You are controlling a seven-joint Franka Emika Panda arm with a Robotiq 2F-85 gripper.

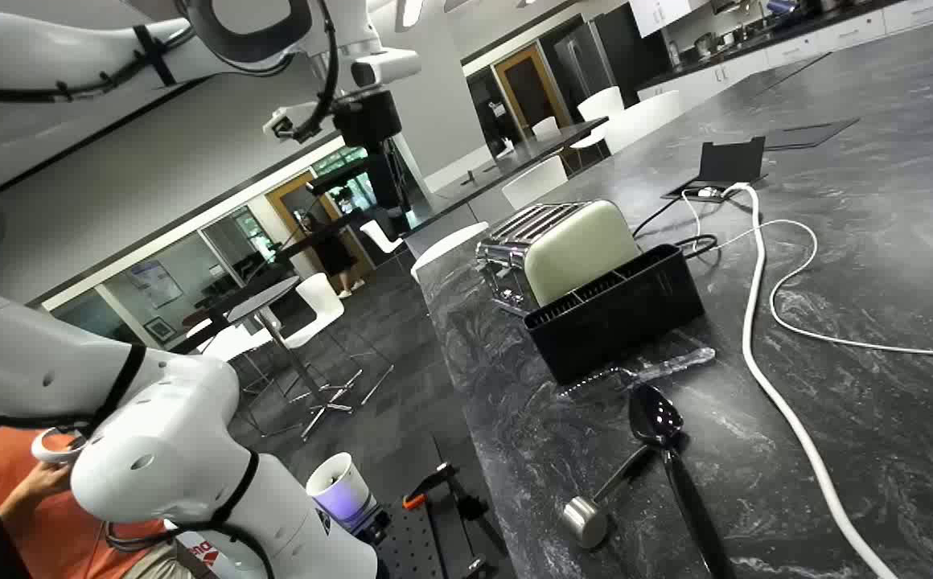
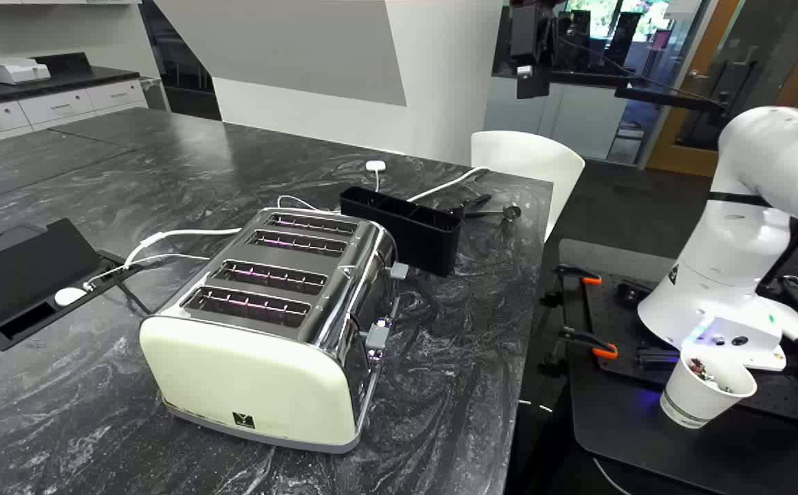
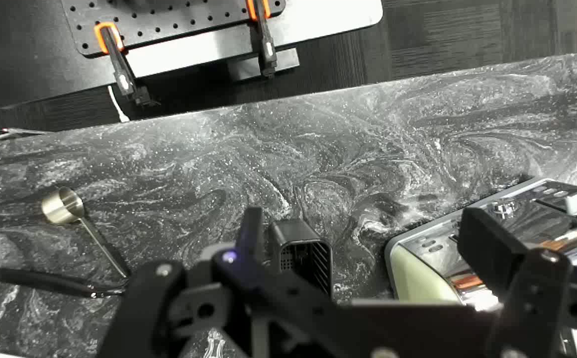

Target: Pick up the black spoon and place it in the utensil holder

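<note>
arm point(image 1: 165, 438) bent, held high; gripper point(image 3: 363, 226) pointing down, fingers point(image 3: 487, 243) spread wide

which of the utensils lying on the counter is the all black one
The long-handled black spoon; the measuring scoop is metallic, and the utensil nearest the utensil holder, the clear utensil, is see-through.

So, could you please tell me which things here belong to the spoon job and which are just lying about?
Belonging to the job:
black spoon, not yet picked up
utensil holder
tool, open and holding nothing

Just lying about:
toaster
metal scoop
clear utensil
white cable
white cup
</note>
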